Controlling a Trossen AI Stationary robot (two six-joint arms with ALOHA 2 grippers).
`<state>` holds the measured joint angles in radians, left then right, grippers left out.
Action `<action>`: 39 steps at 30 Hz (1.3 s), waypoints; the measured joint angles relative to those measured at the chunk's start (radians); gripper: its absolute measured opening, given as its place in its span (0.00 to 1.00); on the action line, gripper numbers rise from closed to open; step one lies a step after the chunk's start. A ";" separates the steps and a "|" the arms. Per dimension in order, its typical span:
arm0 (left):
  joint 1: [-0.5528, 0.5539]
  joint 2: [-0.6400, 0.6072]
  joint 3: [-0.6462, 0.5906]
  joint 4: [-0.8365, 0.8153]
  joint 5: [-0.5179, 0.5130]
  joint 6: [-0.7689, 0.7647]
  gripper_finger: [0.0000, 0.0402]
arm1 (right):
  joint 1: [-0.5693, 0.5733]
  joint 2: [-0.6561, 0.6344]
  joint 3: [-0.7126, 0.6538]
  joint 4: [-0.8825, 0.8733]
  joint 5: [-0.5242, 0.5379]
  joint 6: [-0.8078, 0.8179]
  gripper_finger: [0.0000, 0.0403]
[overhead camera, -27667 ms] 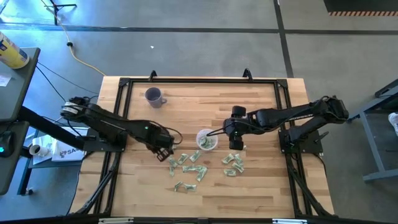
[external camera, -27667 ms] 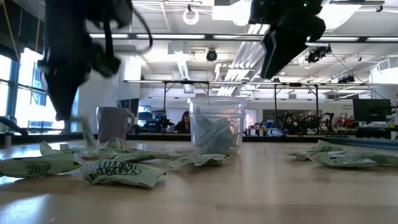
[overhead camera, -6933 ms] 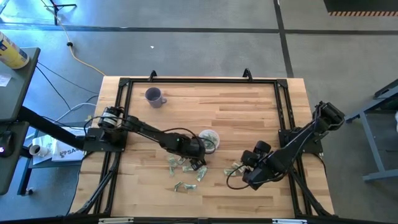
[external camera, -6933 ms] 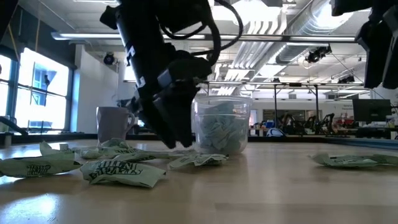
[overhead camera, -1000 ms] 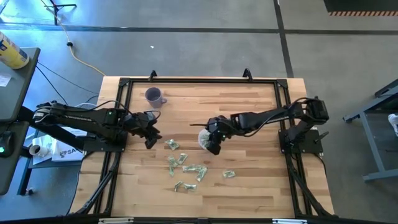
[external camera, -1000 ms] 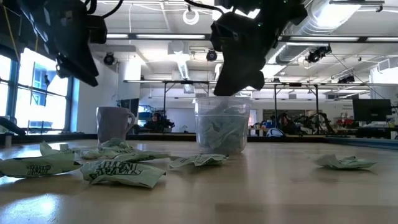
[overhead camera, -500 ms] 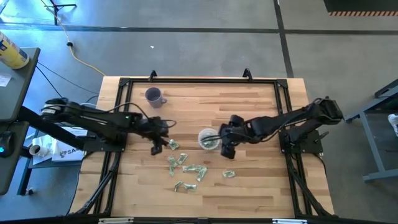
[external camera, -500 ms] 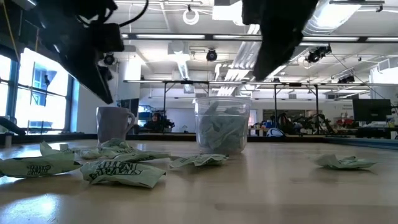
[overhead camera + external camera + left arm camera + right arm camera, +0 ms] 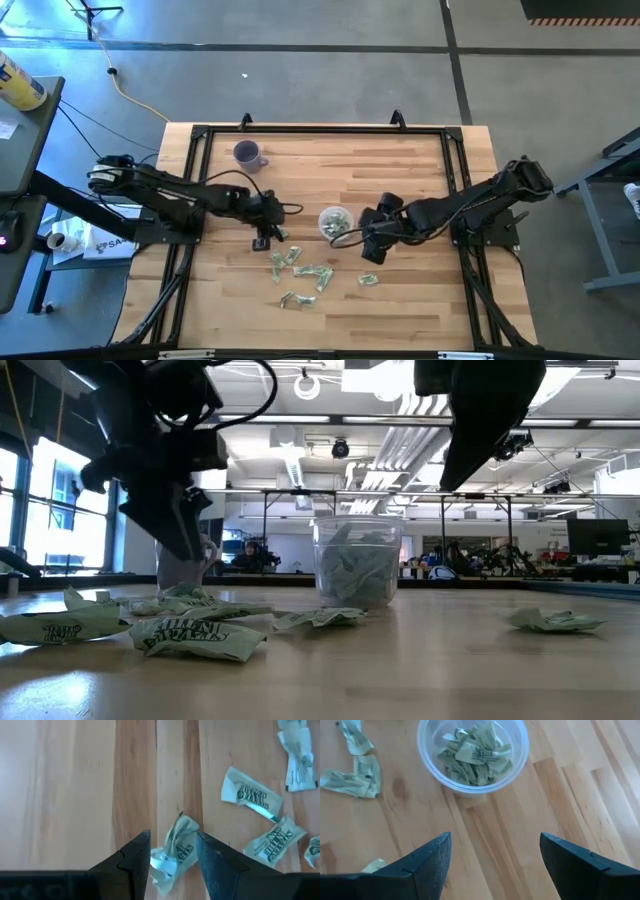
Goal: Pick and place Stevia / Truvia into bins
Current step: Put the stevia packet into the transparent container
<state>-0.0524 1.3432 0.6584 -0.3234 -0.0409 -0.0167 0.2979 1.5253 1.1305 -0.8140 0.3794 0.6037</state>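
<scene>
Near the table's middle, the clear cup (image 9: 335, 222) is standing upright on the wooden table (image 9: 400, 180), holding a heap of pale green sachets (image 9: 474, 755); the low view shows it (image 9: 354, 563) filled well up its wall. Just right of the cup, the right gripper (image 9: 369, 243) is hovering above the boards, its fingers (image 9: 427, 857) spread wide with nothing between them, the cup (image 9: 470, 750) lying ahead of it in the wrist view.

Left of the cup, the left gripper (image 9: 263, 237) is reaching down to the upper end of the loose scatter. Its fingers (image 9: 137, 855) are set narrowly apart, straddling one crumpled sachet (image 9: 175, 847) that is lying on the wood; whether they are pressing it cannot be told. More sachets (image 9: 250, 795) are lying just beside, flat and apart from the fingers.

Loose sachets (image 9: 300, 270) are spreading below the cup toward the table's front edge, with one lone sachet (image 9: 368, 280) off to the right, near the right gripper. A purple mug (image 9: 246, 154) is standing well apart at the far left corner.
</scene>
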 joint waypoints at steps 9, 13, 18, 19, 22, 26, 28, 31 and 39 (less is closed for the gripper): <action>0.000 0.097 -0.001 0.032 0.025 0.072 0.47 | -0.008 0.000 0.000 0.005 0.019 0.000 0.73; 0.000 0.121 -0.001 0.036 0.026 0.071 0.42 | -0.009 0.000 0.000 -0.014 0.019 0.002 0.73; 0.001 0.128 -0.001 0.039 0.018 0.070 0.24 | -0.009 0.000 0.000 -0.026 0.015 0.003 0.73; 0.001 0.130 -0.001 0.039 0.009 0.073 0.20 | -0.009 0.000 0.000 -0.029 0.015 0.003 0.73; 0.001 0.135 0.000 0.040 -0.021 0.062 0.08 | -0.009 0.000 0.000 -0.036 0.008 0.003 0.73; 0.000 0.134 0.041 0.021 -0.022 -0.037 0.06 | 0.013 -0.006 0.000 -0.043 0.020 -0.005 0.73; -0.004 0.130 0.094 0.000 -0.022 -0.089 0.07 | 0.047 -0.017 0.000 -0.046 0.048 -0.018 0.73; -0.030 0.119 0.202 -0.039 -0.043 -0.145 0.08 | 0.102 -0.042 0.000 -0.087 0.085 0.009 0.73; -0.068 0.180 0.449 0.008 -0.163 -0.139 0.06 | 0.248 -0.080 0.000 -0.233 0.174 0.190 0.73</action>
<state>-0.1202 1.5233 1.1079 -0.3151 -0.2041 -0.1562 0.5460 1.4452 1.1301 -1.0473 0.5529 0.7939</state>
